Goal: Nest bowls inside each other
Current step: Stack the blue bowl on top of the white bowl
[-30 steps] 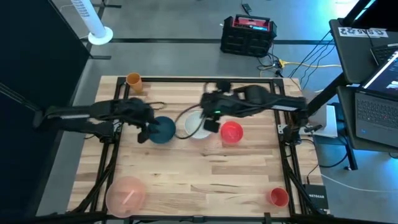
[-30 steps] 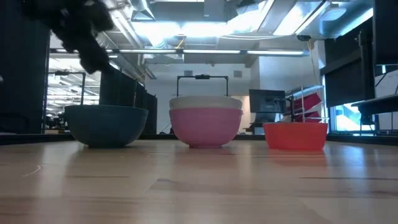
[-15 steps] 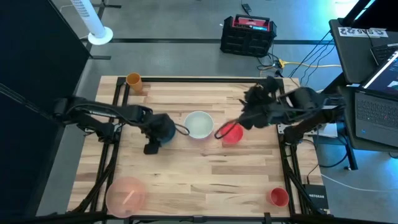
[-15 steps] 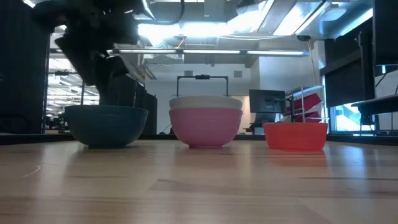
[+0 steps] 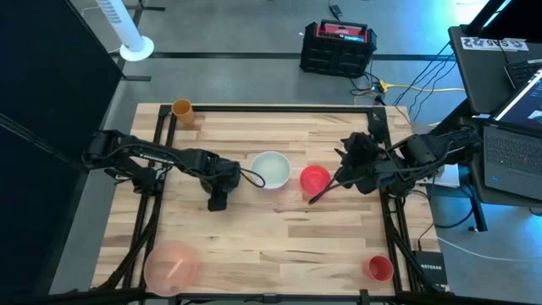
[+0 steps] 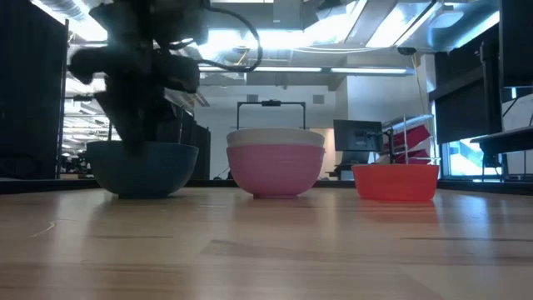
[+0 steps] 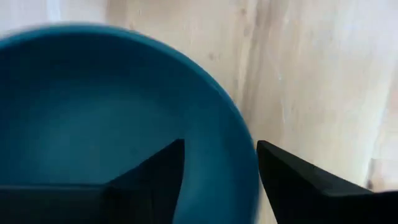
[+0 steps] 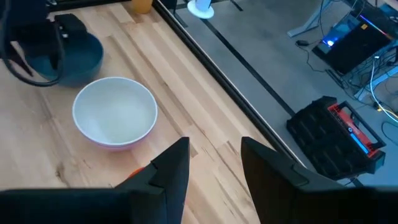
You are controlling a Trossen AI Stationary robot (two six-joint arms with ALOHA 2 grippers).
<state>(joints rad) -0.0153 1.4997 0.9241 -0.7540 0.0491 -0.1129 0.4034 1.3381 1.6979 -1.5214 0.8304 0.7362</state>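
Observation:
Side by side across the table's middle stand a dark blue bowl (image 6: 141, 168), a white bowl (image 5: 271, 169) sitting inside an opaque pink bowl (image 6: 275, 173), and a red bowl (image 5: 315, 179). A translucent pale-pink bowl (image 5: 172, 263) stands at the near left corner. My left gripper (image 7: 221, 146) points down, open, over the blue bowl (image 7: 93, 112), one finger inside its rim and one outside. Whether they touch it I cannot tell. My right gripper (image 8: 214, 162) hangs open and raised, to the right of the red bowl.
A small orange cup (image 5: 182, 108) stands at the far left corner and a small red cup (image 5: 378, 268) at the near right corner. Black frame rails (image 5: 161, 135) run along the table's sides. Bare wood (image 5: 279, 246) lies in the near middle.
My left gripper has come down onto the blue bowl, shifting a little toward the table's right and tipping to point more steeply down. My right gripper has drawn back from over the white bowl toward the table's right edge, turning as it went. The bowls have stayed put.

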